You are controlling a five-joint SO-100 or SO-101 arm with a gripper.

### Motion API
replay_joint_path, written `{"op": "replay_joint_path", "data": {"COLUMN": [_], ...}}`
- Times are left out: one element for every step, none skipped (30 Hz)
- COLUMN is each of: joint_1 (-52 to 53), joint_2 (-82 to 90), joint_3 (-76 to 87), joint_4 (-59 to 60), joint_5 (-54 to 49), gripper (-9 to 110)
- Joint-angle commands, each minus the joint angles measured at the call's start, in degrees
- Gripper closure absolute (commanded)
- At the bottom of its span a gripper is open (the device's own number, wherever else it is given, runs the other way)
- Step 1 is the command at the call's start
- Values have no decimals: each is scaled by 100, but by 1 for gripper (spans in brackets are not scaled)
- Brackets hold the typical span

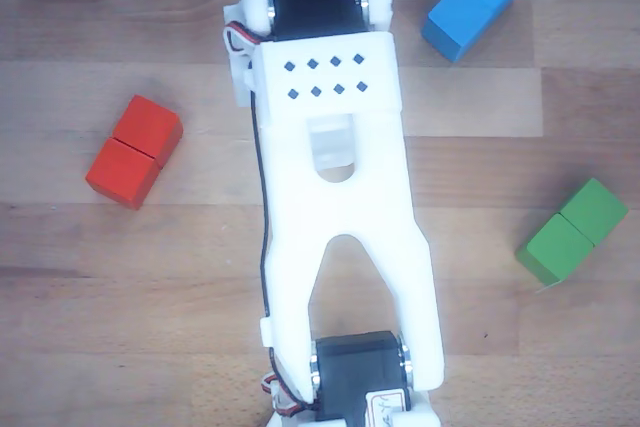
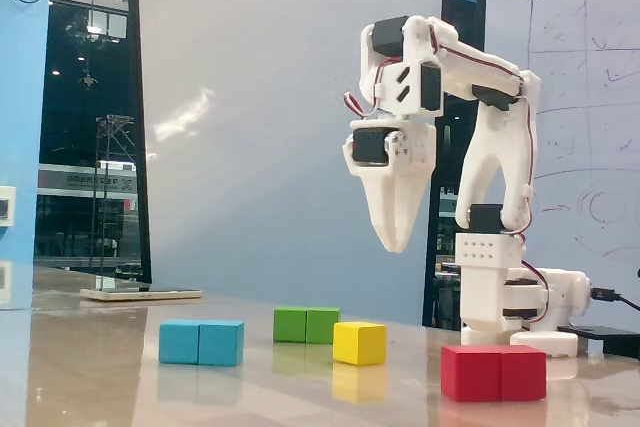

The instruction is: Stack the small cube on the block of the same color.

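On the table, the small cube (image 2: 359, 343) sits square — tool (image 2: 396, 244) above, closed, empty.

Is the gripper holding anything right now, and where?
Nothing. The gripper hangs empty above the table; the small yellow cube sits untouched below.

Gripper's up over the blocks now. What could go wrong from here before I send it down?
No yellow block shows in either view, so the small cube may lack a match. The green block sits well away from it, so descending fingers should clear it. The arm hides the cube from above.
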Motion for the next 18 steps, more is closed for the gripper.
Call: {"op": "replay_joint_path", "data": {"joint_1": [387,615,826,1020,1169,1248,1257,1222,1169,1116,1055,1002,949,888,826,756,686,624], "joint_2": [70,70,70,70,70,70,70,70,79,79,79,97,167,281,422,571,721,896], "joint_3": [-545,-545,-545,-545,-536,-536,-545,-545,-545,-545,-545,-545,-536,-536,-527,-475,-360,-193], "joint_4": [211,211,211,202,193,193,193,193,193,193,193,185,185,176,141,53,-105,-290], "joint_5": [-18,-18,-18,-18,-26,-26,-26,-26,-26,-26,-26,-18,-18,-18,-18,-26,-26,-35], "gripper": [101,101,101,101,101,101,101,101,101,101,101,101,101,101,101,101,101,101]}}
